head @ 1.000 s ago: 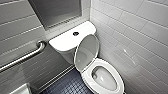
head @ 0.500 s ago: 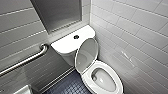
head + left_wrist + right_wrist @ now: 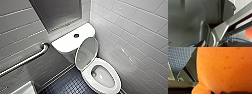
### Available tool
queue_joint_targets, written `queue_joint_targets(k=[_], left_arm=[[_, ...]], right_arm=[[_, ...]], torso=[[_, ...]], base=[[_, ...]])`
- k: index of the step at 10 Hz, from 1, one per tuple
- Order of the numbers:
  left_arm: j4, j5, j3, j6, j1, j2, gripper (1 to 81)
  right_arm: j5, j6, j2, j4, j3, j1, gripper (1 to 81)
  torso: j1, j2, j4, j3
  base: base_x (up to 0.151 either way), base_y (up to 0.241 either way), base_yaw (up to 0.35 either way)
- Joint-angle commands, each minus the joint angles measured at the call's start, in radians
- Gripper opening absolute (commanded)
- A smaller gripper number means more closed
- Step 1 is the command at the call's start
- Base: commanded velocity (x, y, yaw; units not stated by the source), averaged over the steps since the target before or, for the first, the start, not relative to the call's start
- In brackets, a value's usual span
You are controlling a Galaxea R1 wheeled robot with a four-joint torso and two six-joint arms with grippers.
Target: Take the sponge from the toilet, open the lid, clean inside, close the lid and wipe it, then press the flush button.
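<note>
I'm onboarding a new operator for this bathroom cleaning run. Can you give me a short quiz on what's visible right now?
1. True or false: the lid stands raised, leaving the bowl of the toilet open.
2. The flush button sits: A) on top of the tank; B) on the tiled wall; C) on the seat.
3. Fill in: the sponge, seen close up in the right wrist view, is ___ in colour.
Key: 1 true; 2 A; 3 orange.
</note>
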Motion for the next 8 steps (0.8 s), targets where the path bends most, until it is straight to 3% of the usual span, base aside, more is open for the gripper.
queue_joint_targets(k=[1,5,7,8], left_arm=[[0.001,0.017,0.012,-0.003,-0.002,-0.018,81.1],[-0.016,0.017,0.01,-0.084,-0.089,-0.05,81.1],[-0.016,0.016,0.01,-0.147,-0.149,-0.069,81.1],[-0.014,0.016,0.01,-0.179,-0.186,-0.075,81.1]], right_arm=[[-0.073,-0.002,-0.027,-0.026,0.003,-0.016,1.0],[-0.136,-0.005,0.158,-0.052,-0.277,-0.056,1.0],[-0.128,-0.004,0.189,-0.14,-0.308,-0.081,1.0],[-0.128,-0.002,0.194,-0.142,-0.313,-0.082,1.0]], torso=[[0.001,-0.002,0.0,0.0],[-0.01,0.013,0.0,0.0],[-0.01,0.013,0.0,0.0],[-0.01,0.013,0.0,0.0]], base=[[0.0,0.0,0.0],[0.0,0.0,0.0],[0.0,0.0,0.0],[0.0,0.0,0.0]])
